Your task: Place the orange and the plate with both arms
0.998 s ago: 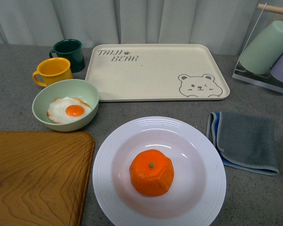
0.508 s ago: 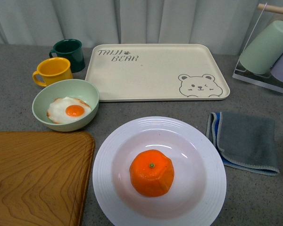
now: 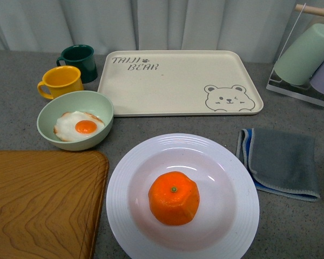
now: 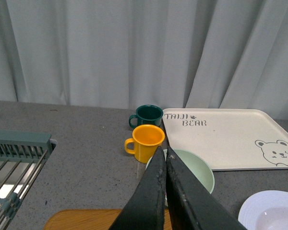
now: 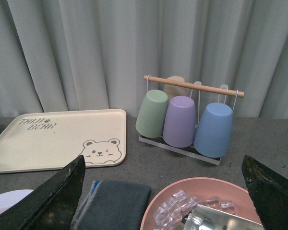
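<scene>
The orange sits in the well of the white ribbed plate at the front middle of the grey counter. Neither gripper shows in the front view. In the left wrist view my left gripper is shut and empty, its tips over the near side of the pale green bowl; a piece of the plate shows at the corner. In the right wrist view my right gripper is open wide and empty, above a pink dish; the plate's edge shows at the corner.
A cream bear-print tray lies behind the plate. The green bowl holds a fried egg; yellow and dark green mugs stand behind it. A wooden board is front left, a grey cloth right, a cup rack far right.
</scene>
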You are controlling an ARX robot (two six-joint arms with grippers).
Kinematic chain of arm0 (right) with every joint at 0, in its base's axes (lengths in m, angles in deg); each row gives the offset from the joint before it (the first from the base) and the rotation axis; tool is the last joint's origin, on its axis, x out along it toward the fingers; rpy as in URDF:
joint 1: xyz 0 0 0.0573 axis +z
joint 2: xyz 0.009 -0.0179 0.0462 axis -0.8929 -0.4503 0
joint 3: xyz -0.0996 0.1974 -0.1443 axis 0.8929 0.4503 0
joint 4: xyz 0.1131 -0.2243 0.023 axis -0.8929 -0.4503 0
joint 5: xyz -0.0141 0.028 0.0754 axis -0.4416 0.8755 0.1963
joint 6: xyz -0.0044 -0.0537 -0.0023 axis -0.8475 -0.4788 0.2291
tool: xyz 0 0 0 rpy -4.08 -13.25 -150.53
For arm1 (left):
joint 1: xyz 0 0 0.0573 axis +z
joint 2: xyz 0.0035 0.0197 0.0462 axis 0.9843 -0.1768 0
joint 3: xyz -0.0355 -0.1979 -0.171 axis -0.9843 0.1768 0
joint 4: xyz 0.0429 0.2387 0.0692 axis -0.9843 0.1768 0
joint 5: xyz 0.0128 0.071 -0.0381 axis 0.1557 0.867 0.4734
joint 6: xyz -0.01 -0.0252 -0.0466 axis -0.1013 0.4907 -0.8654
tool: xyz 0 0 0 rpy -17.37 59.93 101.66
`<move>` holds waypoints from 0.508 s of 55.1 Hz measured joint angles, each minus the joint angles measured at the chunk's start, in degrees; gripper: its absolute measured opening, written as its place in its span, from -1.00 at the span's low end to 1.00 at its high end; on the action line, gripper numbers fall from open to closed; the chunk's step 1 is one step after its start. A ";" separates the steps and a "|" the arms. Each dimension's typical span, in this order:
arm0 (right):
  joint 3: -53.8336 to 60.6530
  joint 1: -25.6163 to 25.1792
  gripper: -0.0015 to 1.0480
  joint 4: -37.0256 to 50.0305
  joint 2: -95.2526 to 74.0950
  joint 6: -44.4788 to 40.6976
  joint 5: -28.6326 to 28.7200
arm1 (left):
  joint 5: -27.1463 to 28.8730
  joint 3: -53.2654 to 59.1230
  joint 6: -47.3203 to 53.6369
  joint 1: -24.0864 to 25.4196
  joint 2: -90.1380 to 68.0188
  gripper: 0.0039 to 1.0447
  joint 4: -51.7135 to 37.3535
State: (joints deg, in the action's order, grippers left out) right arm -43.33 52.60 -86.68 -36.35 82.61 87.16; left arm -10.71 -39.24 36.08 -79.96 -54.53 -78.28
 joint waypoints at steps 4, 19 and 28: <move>0.02 0.00 0.82 0.00 0.00 0.00 0.02 | 0.00 0.00 0.00 0.00 1.16 -0.93 1.14; 0.00 0.00 0.82 0.00 0.00 0.02 0.00 | -0.04 0.00 0.00 0.00 12.11 -0.93 13.66; 0.00 0.00 0.82 0.00 0.00 0.02 0.02 | -0.04 0.00 0.00 0.00 13.81 -0.93 14.23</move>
State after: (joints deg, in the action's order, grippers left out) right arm -43.33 52.60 -86.68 -36.35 82.63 87.18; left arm -10.76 -39.24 36.08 -79.96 -40.72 -64.05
